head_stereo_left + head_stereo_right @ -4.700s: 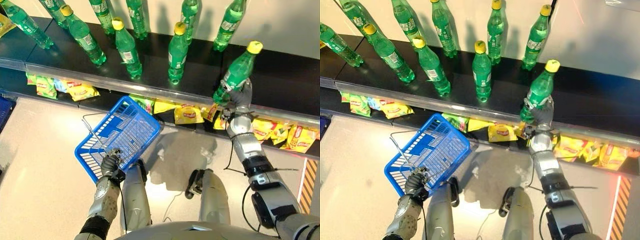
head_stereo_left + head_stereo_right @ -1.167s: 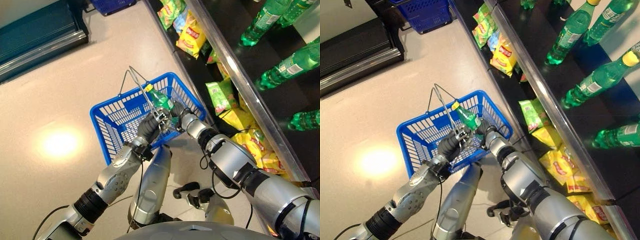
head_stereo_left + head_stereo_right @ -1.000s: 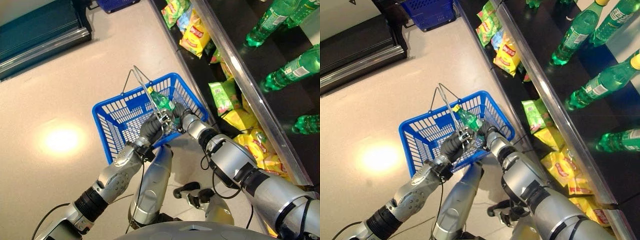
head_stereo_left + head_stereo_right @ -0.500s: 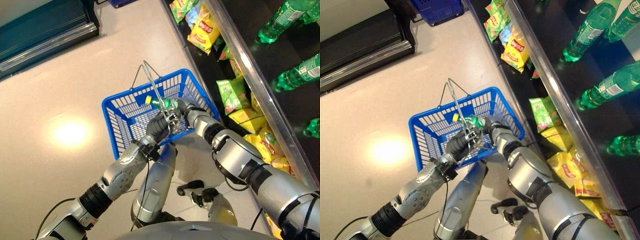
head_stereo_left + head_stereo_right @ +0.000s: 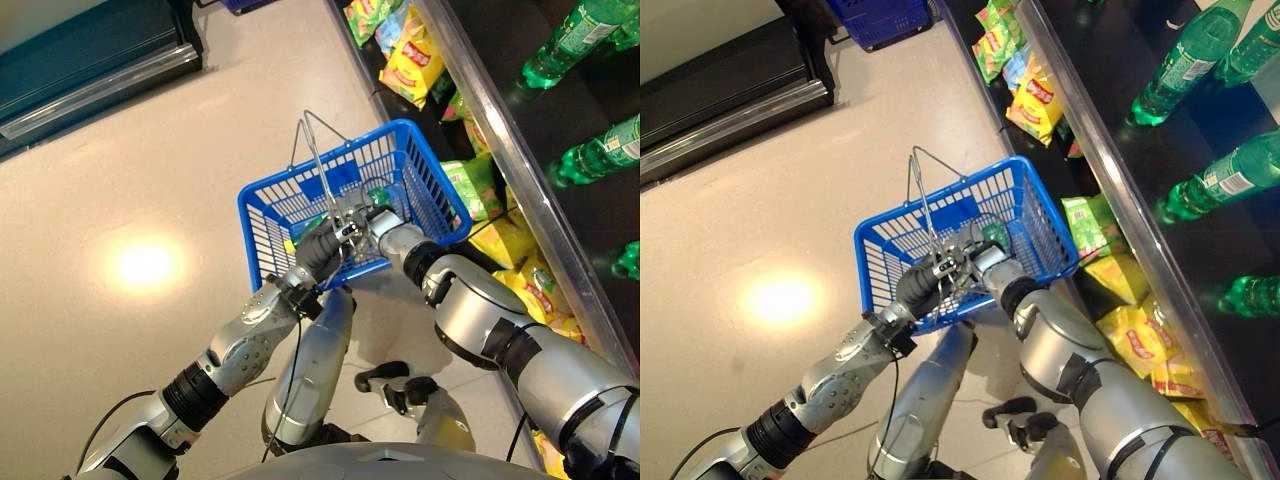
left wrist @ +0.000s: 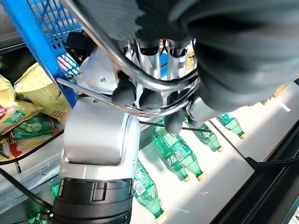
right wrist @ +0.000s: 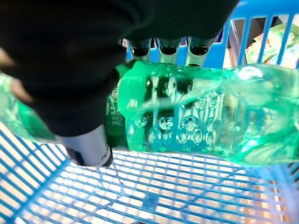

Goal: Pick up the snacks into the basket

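The green bottle (image 7: 205, 123) lies on its side inside the blue basket (image 5: 415, 165), low over the mesh floor, with the right hand (image 7: 93, 140) curled round it: fingers over the far side, thumb underneath. 1.2 seconds ago the bottle stood tilted at the basket's rim with its yellow cap poking up; half a second ago it had tipped flat, and now it has sunk below the rim, so a green patch (image 5: 992, 234) shows from above beside the wrist, and the yellow cap and green neck beside the left hand. That puts the placing step close to finished, I judge; what remains is letting go and drawing the hand out. The left hand (image 6: 154, 95) has its fingers hooked round the 2 wire handles (image 5: 318, 158), holding the basket up off the floor. Beyond it, packets of snacks (image 5: 415, 70) lie on the lower shelf and more bottles (image 5: 1180, 60) stand on the dark shelf above.
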`<state>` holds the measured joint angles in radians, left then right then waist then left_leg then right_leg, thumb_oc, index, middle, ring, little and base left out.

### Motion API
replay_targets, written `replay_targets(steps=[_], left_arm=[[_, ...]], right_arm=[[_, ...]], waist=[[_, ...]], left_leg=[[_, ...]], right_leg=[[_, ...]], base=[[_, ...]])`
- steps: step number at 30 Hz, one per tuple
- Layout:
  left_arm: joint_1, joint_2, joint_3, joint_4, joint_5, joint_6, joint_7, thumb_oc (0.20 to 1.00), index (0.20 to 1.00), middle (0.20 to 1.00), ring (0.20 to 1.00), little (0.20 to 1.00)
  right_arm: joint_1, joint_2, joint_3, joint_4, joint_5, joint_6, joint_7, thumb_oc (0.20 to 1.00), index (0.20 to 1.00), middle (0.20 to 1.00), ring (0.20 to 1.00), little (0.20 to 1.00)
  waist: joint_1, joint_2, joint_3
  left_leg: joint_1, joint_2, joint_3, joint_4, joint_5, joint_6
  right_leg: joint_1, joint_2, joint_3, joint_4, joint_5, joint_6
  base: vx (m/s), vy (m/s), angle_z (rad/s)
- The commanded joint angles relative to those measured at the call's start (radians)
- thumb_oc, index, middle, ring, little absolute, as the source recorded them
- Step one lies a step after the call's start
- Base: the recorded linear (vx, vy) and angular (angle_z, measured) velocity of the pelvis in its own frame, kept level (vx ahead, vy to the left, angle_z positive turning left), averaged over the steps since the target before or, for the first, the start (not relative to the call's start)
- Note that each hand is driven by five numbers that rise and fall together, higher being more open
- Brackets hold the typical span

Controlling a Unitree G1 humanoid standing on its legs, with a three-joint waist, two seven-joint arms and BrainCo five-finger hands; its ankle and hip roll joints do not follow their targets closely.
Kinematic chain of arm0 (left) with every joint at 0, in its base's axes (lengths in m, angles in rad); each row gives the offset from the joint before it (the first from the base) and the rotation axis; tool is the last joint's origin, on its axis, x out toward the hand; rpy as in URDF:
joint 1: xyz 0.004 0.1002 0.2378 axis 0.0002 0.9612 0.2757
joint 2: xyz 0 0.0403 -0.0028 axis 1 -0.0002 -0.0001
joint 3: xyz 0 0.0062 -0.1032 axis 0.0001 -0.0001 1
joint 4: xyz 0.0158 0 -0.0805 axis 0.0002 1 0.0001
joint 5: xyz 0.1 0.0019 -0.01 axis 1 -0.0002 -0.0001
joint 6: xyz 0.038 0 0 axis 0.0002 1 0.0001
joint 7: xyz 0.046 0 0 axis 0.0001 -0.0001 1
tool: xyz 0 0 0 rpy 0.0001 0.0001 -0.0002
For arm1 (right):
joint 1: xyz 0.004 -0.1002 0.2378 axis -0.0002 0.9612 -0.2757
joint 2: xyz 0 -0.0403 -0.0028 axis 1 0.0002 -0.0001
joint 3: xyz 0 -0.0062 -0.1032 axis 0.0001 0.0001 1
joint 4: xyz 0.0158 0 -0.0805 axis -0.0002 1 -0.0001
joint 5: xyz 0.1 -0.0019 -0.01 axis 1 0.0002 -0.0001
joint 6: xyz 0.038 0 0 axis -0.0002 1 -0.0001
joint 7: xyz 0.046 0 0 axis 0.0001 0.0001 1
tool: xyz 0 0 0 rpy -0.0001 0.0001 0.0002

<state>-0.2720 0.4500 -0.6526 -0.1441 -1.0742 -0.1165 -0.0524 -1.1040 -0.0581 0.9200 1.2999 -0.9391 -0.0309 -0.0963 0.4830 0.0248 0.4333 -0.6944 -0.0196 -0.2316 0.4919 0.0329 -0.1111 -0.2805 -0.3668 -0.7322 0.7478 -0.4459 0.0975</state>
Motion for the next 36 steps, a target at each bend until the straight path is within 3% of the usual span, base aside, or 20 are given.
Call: replay_targets(steps=[1,16,27,28,29,30,36], left_arm=[[-0.097,-0.06,-0.026,-0.253,0.004,-0.072,-0.069,0.2,0.2,0.2,0.2,0.2],[-0.122,-0.068,-0.037,-0.244,0.021,-0.054,-0.093,0.2,0.2,0.2,0.2,0.2],[-0.121,-0.08,-0.053,-0.244,0.013,-0.045,-0.103,0.2,0.2,0.2,0.2,0.2],[-0.121,-0.08,-0.052,-0.244,0.012,-0.046,-0.104,0.2,0.2,0.2,0.2,0.2],[-0.121,-0.081,-0.052,-0.244,0.012,-0.046,-0.104,0.2,0.2,0.2,0.2,0.2],[-0.124,-0.083,-0.053,-0.241,0.009,-0.046,-0.106,0.2,0.2,0.2,0.2,0.2],[-0.124,-0.086,-0.045,-0.236,0.013,-0.053,-0.098,0.2,0.2,0.2,0.2,0.2]], right_arm=[[-0.073,0.052,0.013,-0.002,-0.034,0.008,-0.011,0.2,0.2,0.2,0.2,0.2],[0.05,-0.034,-0.152,0.103,0.222,0.027,0.005,0.2,0.2,0.2,0.2,0.2],[0.051,-0.102,-0.124,0.128,0.154,0.038,0.004,0.213,0.213,0.213,0.213,0.213],[0.054,-0.106,-0.124,0.13,0.144,0.042,0.002,0.426,0.426,0.426,0.426,0.426],[0.055,-0.106,-0.124,0.129,0.144,0.042,0.002,0.567,0.567,0.567,0.567,0.567],[0.06,-0.111,-0.127,0.131,0.132,0.045,0.001,1.0,1.0,1.0,1.0,1.0],[0.053,-0.103,-0.124,0.112,0.126,0.043,-0.001,1.0,1.0,1.0,1.0,1.0]], waist=[[0.001,0.05,0.019],[0.005,0.073,0.022],[-0.007,0.079,0.025],[-0.007,0.08,0.024],[-0.007,0.08,0.024],[-0.009,0.081,0.021],[-0.018,0.073,0.02]], left_leg=[[0.008,-0.018,0.093,0.08,-0.104,0.092],[-0.007,-0.024,0.092,0.084,-0.101,0.095],[-0.014,-0.022,0.097,0.084,-0.1,0.094],[-0.014,-0.021,0.097,0.084,-0.1,0.095],[-0.014,-0.022,0.097,0.084,-0.1,0.095],[-0.012,-0.02,0.098,0.083,-0.101,0.095],[-0.01,-0.018,0.103,0.086,-0.103,0.095]], right_leg=[[-0.111,0.022,-0.003,-0.035,0.191,0.04],[-0.117,0.005,-0.024,-0.022,0.2,0.045],[-0.136,-0.003,-0.017,-0.012,0.194,0.042],[-0.136,-0.004,-0.017,-0.011,0.194,0.042],[-0.136,-0.004,-0.017,-0.011,0.194,0.042],[-0.138,-0.006,-0.017,-0.008,0.193,0.043],[-0.14,-0.005,-0.007,-0.009,0.197,0.042]], base=[[0.0,-0.001,0.05],[0.0,0.005,0.07],[0.0,0.0,0.0],[0.0,0.0,0.0],[0.0,0.0,0.0],[0.0,0.0,0.0],[0.0,0.0,0.0]])
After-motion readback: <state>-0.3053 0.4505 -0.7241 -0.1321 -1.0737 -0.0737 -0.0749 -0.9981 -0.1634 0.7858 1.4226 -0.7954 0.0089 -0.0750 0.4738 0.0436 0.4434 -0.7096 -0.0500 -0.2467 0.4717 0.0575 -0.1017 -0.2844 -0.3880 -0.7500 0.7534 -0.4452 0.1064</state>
